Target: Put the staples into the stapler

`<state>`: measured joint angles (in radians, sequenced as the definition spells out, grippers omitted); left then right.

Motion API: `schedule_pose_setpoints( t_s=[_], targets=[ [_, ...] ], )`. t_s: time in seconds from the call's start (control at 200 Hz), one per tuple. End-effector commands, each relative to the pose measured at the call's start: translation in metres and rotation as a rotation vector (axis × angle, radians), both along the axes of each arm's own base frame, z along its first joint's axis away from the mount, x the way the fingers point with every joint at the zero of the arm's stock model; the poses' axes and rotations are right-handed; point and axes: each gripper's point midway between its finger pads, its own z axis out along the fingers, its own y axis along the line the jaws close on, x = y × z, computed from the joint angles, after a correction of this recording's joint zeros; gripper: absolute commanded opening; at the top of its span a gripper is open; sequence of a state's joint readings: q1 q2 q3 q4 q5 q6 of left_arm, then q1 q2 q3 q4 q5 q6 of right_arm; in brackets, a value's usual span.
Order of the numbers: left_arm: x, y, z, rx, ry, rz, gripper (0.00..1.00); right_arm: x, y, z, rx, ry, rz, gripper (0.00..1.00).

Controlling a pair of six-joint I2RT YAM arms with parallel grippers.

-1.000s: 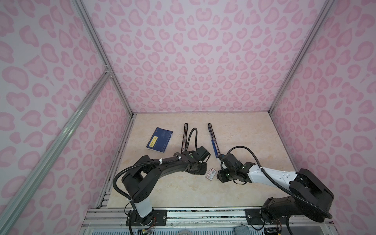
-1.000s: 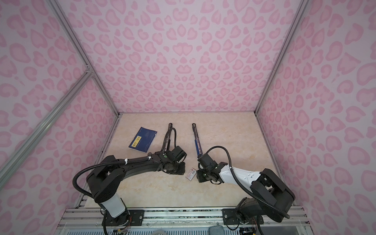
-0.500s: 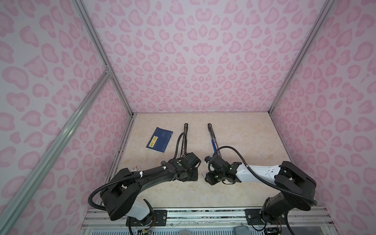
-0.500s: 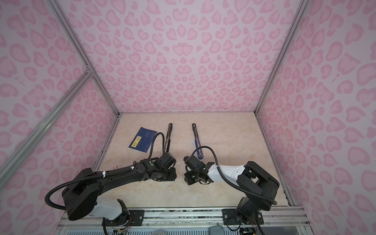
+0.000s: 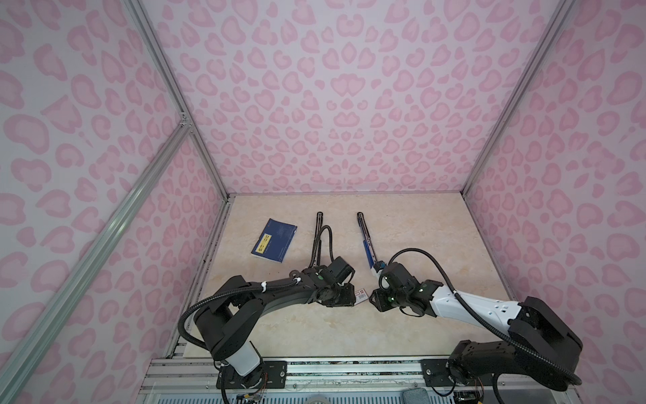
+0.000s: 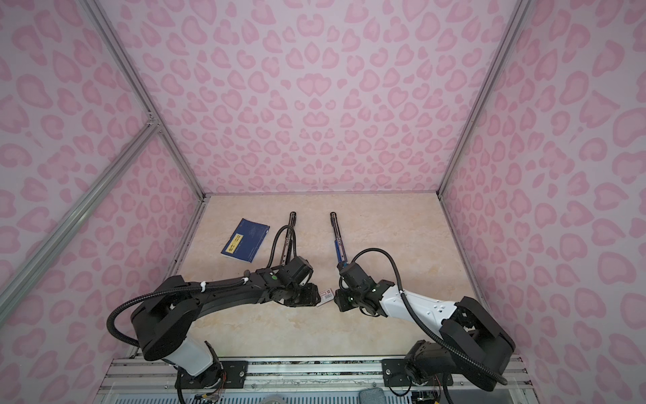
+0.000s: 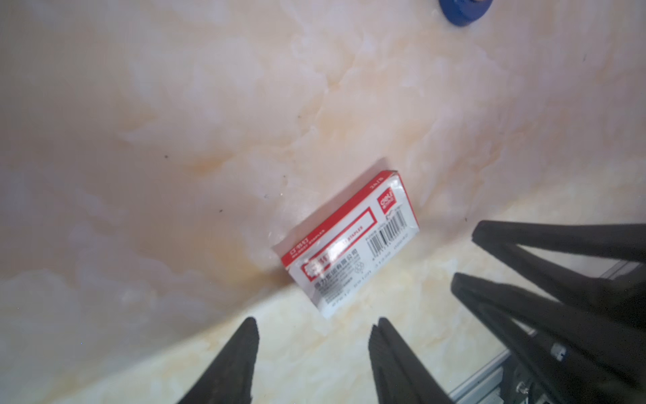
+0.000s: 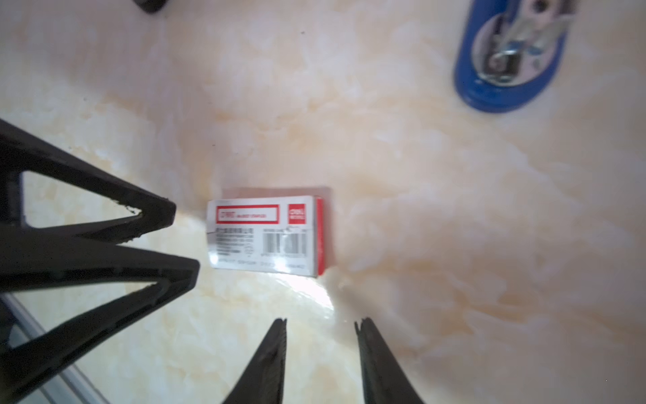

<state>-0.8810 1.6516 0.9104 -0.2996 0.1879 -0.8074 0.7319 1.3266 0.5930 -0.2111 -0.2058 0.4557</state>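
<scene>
A red-and-white box lies flat on the surface between the two arms. One short end faces the left jaws, whose tips sit just beside it, and its long side lies across the right jaws, slightly farther off. Both sets of jaws stand partly open and empty, the left wider. No loose staples show; they are presumably inside the box. The blue stapler lies opened out beyond, on the right arm's side.
</scene>
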Motion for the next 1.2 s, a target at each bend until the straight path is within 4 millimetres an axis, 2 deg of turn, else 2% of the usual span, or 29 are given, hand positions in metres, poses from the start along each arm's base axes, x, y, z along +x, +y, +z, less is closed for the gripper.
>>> schedule_pose_setpoints(
  t_s=[0.0, 0.15, 0.26, 0.28, 0.425, 0.51, 0.63, 0.7, 0.82, 0.945, 1.195],
  targets=[
    [0.0, -0.01, -0.003, -0.017, 0.022, -0.026, 0.55, 0.003, -0.013, -0.003, -0.021, 0.0, -0.033, 0.37],
    [0.003, -0.01, -0.009, 0.002, 0.02, -0.016, 0.48, 0.006, -0.014, -0.006, -0.019, 0.001, -0.04, 0.37],
    [0.007, -0.011, -0.014, 0.014, 0.018, -0.014, 0.37, 0.007, -0.012, -0.011, -0.022, 0.011, -0.042, 0.37],
    [0.007, -0.011, -0.016, 0.017, 0.019, -0.013, 0.32, 0.007, -0.012, -0.011, -0.023, 0.012, -0.042, 0.37],
    [0.01, -0.008, -0.02, 0.032, 0.016, -0.005, 0.21, 0.008, -0.011, -0.014, -0.021, 0.018, -0.048, 0.36],
    [0.012, -0.005, -0.019, 0.033, 0.013, 0.002, 0.14, 0.008, -0.011, -0.014, -0.021, 0.02, -0.052, 0.36],
    [0.015, -0.002, -0.013, 0.031, -0.007, 0.009, 0.09, 0.009, -0.009, -0.015, -0.017, 0.022, -0.055, 0.35],
    [0.016, 0.001, -0.01, 0.036, -0.015, 0.01, 0.11, 0.01, -0.007, -0.016, -0.014, 0.027, -0.052, 0.35],
    [0.016, 0.0, -0.006, 0.027, -0.019, 0.007, 0.28, 0.01, -0.005, -0.016, -0.003, 0.033, -0.055, 0.35],
    [0.017, -0.006, -0.002, -0.001, -0.02, -0.001, 0.35, 0.011, -0.003, -0.015, 0.004, 0.035, -0.055, 0.35],
    [0.021, -0.017, -0.007, -0.04, 0.0, -0.011, 0.34, 0.01, -0.002, -0.015, 0.003, 0.041, -0.051, 0.35]
  ],
)
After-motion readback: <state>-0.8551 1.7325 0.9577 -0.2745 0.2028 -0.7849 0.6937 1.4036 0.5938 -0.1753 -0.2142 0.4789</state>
